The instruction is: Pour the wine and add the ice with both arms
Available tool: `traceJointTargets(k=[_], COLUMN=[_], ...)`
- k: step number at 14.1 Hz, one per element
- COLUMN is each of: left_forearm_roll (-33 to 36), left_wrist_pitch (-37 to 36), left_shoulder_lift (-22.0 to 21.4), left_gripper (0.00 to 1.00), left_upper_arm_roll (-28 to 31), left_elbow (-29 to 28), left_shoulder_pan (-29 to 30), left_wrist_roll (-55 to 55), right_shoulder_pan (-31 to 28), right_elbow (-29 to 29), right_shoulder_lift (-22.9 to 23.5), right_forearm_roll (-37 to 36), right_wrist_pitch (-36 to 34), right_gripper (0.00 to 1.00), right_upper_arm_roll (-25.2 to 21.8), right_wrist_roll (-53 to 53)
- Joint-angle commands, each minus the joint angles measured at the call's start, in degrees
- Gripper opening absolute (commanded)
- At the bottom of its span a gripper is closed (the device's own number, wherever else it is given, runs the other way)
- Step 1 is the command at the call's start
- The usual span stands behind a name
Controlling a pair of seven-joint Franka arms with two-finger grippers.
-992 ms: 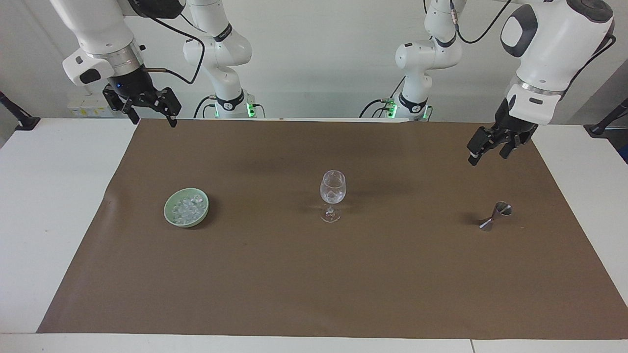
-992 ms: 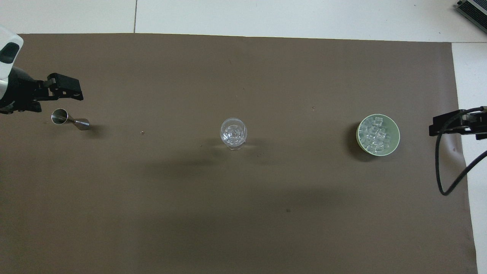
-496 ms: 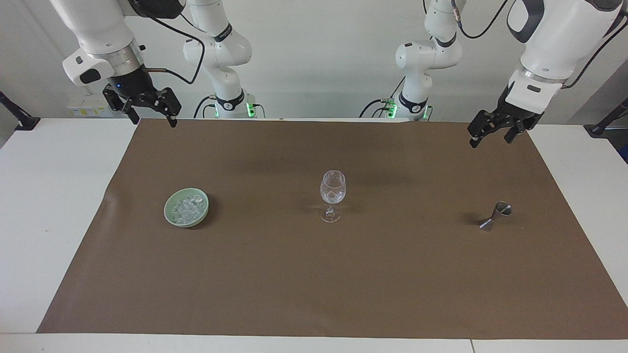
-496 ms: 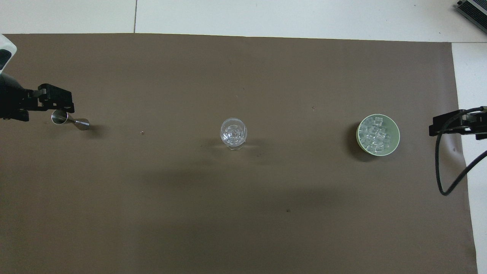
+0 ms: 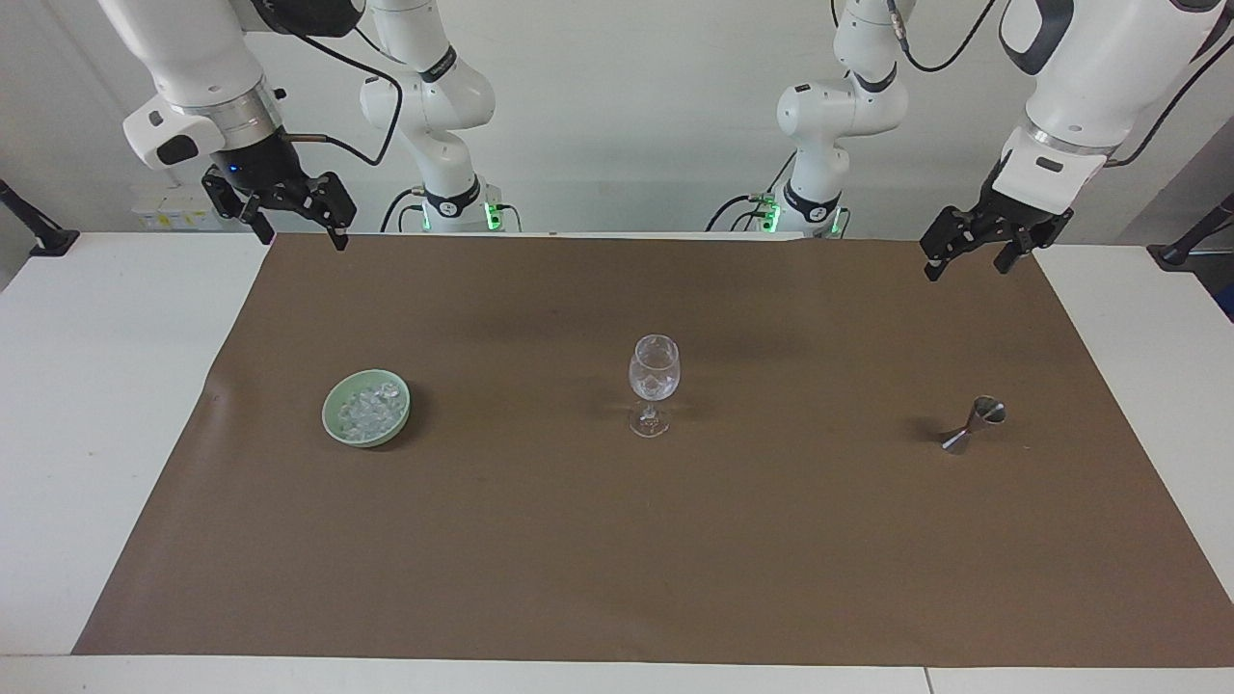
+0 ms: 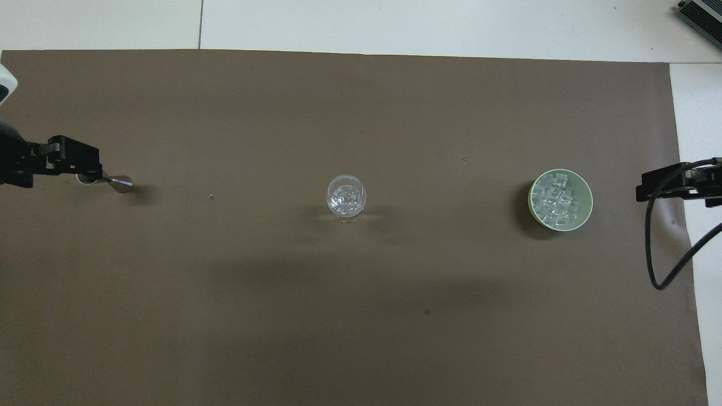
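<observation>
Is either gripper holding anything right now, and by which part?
Nothing is held: left gripper and right gripper are open, raised over the table's robot-side edge.

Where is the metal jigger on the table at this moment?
The metal jigger stands upright on the brown mat toward the left arm's end of the table, well away from the wine glass in the middle; the open left gripper hangs above that end.

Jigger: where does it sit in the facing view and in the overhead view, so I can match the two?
Facing view: the steel jigger stands upright on the brown mat, at the view's right, toward the left arm's end.
Overhead view: the jigger is at the view's left edge, partly covered by the raised left gripper.
Shared landmark: the wine glass, mid-mat in both.
</observation>
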Motion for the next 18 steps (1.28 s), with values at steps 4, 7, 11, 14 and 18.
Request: traceJointTargets(k=[4,7,11,14,18], left_forearm_roll=[0.87,0.6,0.07,0.07,0.07], left_wrist_pitch=[-0.86,-1.21,-1.56,-1.04,-1.04], left_shoulder_lift=[-0.9,-1.25,-1.87,-2.4,-2.93], left_gripper=[1.0,1.0,1.0,1.0,1.0], left_upper_arm_roll=[0.13,0.22,0.83,0.4,2.67], left_elbow=[0.5,0.5,0.41,-0.64,-1.0], left_shoulder_pan=[-0.31,-0.57,-2.16,-1.98,-5.75], left_wrist_roll=[0.92,1.27,2.24,2.42,1.81], right_shoulder_pan=[-0.51,-0.51,-0.51,-0.51,-0.51], right_elbow=[-1.93,-1.93,-1.93,-1.93,-1.93], right_shoulder_lift=[-1.72,-1.72,-1.72,-1.72,-1.72], right_forearm_roll=[0.47,0.47,0.47,0.47,0.47], right_wrist_pitch=[0.25,0.25,0.25,0.25,0.25], right_gripper=[1.0,1.0,1.0,1.0,1.0], right_upper_arm_roll=[0.38,0.38,0.38,0.38,0.38], right_wrist_roll=[-0.84,-0.84,-0.84,-0.84,-0.84])
